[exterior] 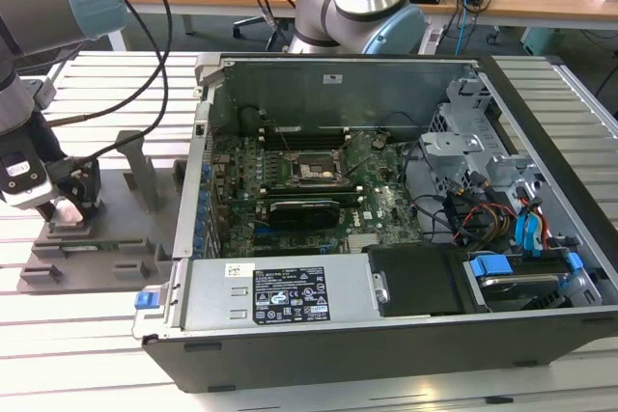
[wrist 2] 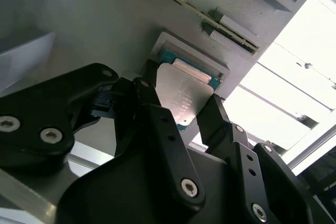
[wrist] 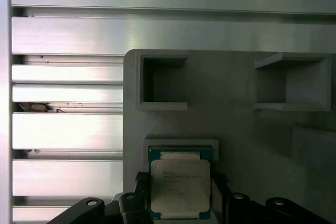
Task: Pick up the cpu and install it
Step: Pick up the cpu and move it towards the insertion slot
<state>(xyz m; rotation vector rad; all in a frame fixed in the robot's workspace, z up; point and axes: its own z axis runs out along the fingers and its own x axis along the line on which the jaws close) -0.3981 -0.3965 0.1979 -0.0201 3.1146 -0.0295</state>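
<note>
We find the claw point(exterior: 68, 211) low over the grey tray point(exterior: 97, 260) at the exterior view's left, with the arm point(exterior: 39, 2) reaching down to it from the far left corner. In both wrist views the cpu point(wrist: 180, 182) lies flat in a shallow square recess of that tray point(wrist: 236, 129), silvery top up, with a thin green border showing around the metal. The claw point(wrist: 180, 186) sits directly over it. Its two black fingers point(wrist 2: 151, 104) stand at opposite edges of the cpu point(wrist 2: 184, 93) and appear to meet them, so we read the claw point(wrist 2: 181, 106) as clenched on the chip, which is still seated in its recess (no gap shows beneath it). Two empty square pockets point(wrist: 164, 82) lie on the tray beyond the cpu. The tray's upright post point(exterior: 145, 171) stands between the claw and the open computer case point(exterior: 386, 359), which lies well apart to the exterior view's right on the slatted metal worktop point(exterior: 58, 344). Inside the case, the black socket frame point(exterior: 314, 173) on the green board sits bare.
</note>
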